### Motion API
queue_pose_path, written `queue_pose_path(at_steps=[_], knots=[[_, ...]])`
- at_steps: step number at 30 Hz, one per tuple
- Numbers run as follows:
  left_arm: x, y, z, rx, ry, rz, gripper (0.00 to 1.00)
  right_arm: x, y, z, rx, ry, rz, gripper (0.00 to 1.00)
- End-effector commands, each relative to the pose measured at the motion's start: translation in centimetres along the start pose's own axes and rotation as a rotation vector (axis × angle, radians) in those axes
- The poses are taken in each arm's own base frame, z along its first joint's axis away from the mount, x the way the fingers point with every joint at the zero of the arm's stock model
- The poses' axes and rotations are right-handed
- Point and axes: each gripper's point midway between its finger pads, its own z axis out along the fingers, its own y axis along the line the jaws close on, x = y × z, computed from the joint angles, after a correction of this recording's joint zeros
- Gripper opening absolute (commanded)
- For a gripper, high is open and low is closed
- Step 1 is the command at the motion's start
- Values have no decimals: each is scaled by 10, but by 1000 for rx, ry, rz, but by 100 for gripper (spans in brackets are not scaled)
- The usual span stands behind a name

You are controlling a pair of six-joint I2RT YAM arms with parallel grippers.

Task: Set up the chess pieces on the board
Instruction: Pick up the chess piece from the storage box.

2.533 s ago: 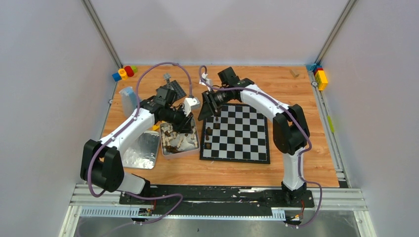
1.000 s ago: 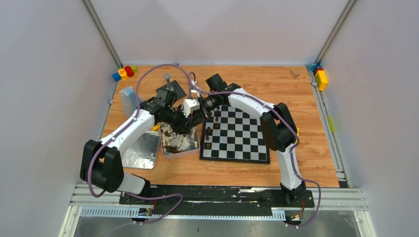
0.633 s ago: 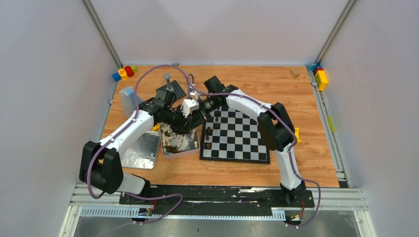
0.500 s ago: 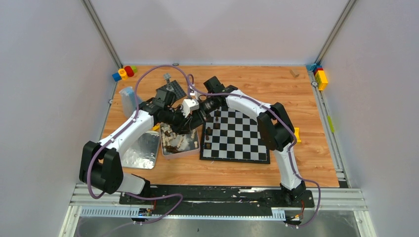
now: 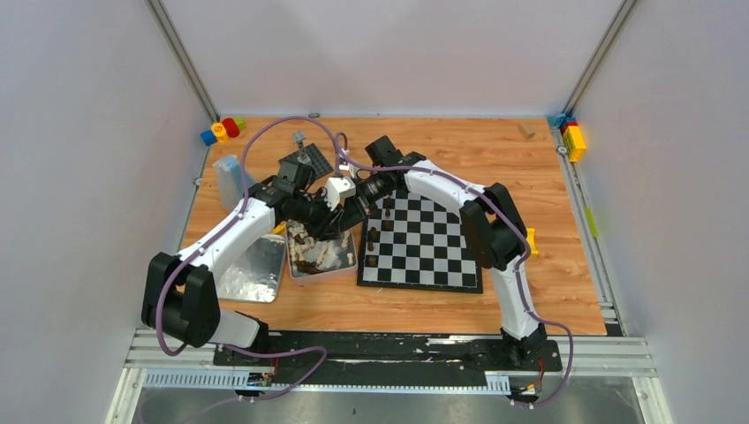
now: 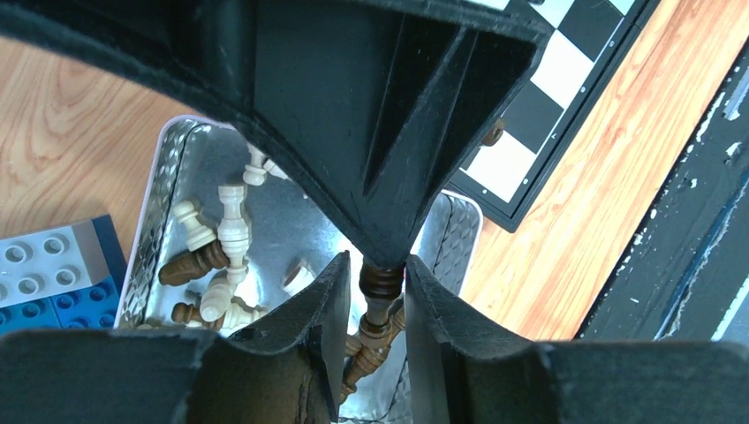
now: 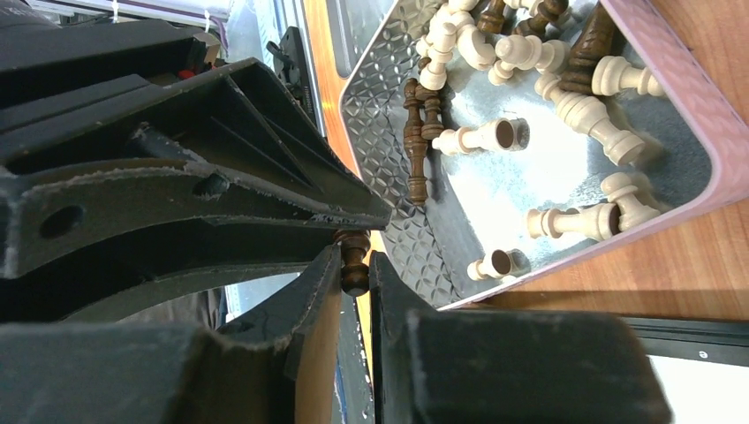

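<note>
One dark piece [image 7: 355, 262], two grips
Over the tin [image 7: 389, 150] of loose chess pieces [image 7: 481, 137], we see the left pincer [image 6: 375, 265] and right pincer [image 7: 351, 269] each nearly closed, clamping it; alongside, the board [image 5: 433, 247] on the tabletop [image 5: 530, 291] bears a few dark ones.

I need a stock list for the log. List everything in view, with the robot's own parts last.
chessboard: one, black and silvery-white, right of centre.
pieces on the board: a few, dark brown, along its left edge.
tin: one, shiny metal, left of the chessboard.
loose pieces: many, cream and dark brown, lying in the tin.
metal tray: one, shiny, left of the tin.
baseplate: one, dark grey, behind the tin.
toy bricks: several, mixed colours, both far corners.
box: one, light blue, left edge.
held piece: one, dark brown, above the tin.
left tool: black, closed on the held piece.
right tool: black, closed on it too.
</note>
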Motion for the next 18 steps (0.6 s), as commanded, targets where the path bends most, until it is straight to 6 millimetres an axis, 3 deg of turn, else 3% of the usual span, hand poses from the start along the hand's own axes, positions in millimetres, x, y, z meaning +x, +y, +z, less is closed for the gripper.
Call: queue_pose_path(at_steps=[1,8,10,12,18], knots=[[-6,4,-6,-41,-28,48,38,-18,18,-14,-30,-44,-62,2],[-5,5,-6,-45,-23,46,51,-23,15,-22,8,-66,-82,0],[-7,4,-7,-43,-26,46,65,-24,10,-24,41,-73,-91,0],[-9,2,-9,-37,-30,48,71,-26,6,-28,72,-81,-101,0],[-14,1,-14,-30,-42,50,77,-28,1,-38,141,-99,-126,0]])
